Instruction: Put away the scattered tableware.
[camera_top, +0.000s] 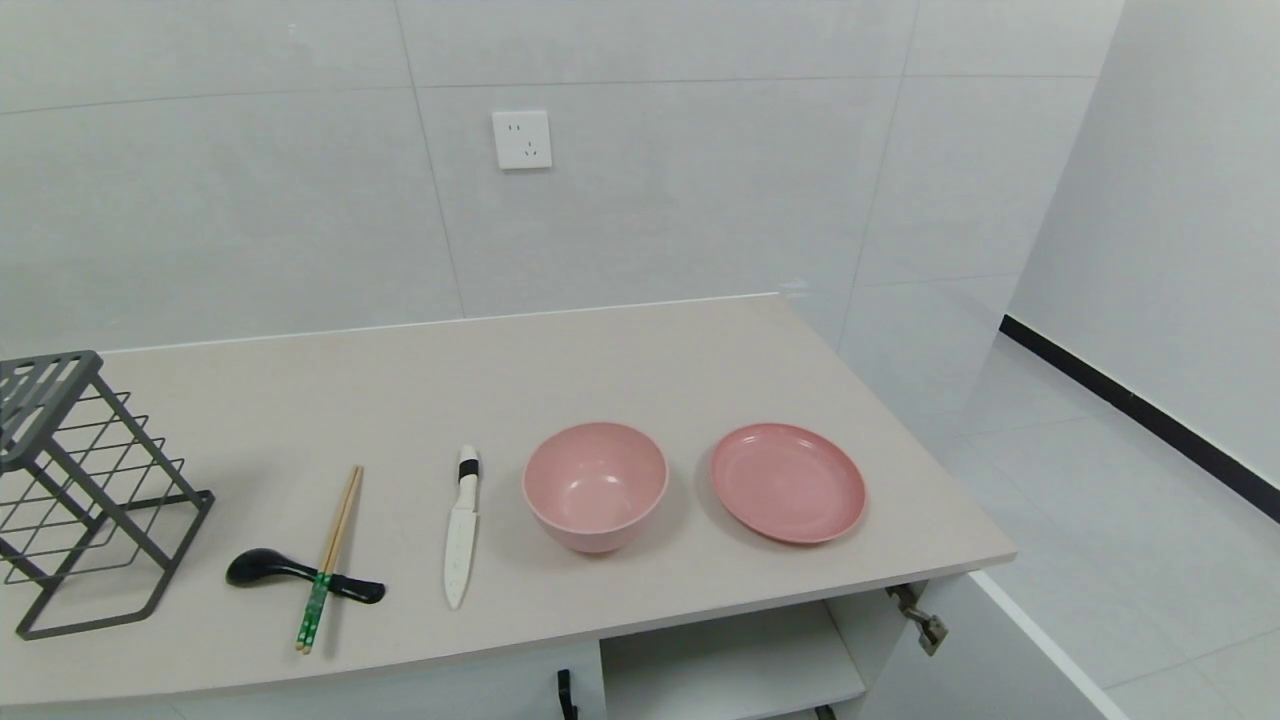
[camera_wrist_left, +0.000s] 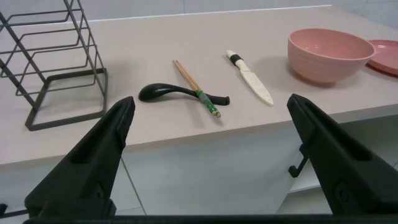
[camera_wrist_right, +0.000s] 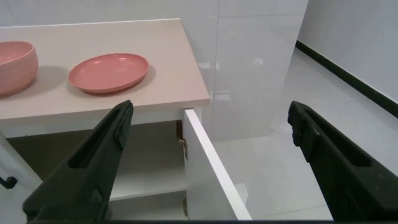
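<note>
My left pincer (camera_wrist_left: 211, 104) hangs wide open and empty short of the front edge of the surface (camera_top: 620, 360). It faces the chopsticks (camera_top: 330, 557), which lie across the handle of the black spoon (camera_top: 262, 567) with their long axis running about 12 to 6 o'clock in the head view, rack (camera_top: 40, 390) at their 9, knife (camera_top: 462, 525) at their 3. My right pincer (camera_wrist_right: 211, 107), also open and empty, sits by the open cupboard door (camera_wrist_right: 208, 168), with the plate (camera_top: 788, 482) nearest it and the bowl (camera_top: 595, 485) at the plate's 9. I judge the left arm nearer the cutlery, so its jaws should close along the 9-to-3 line.
</note>
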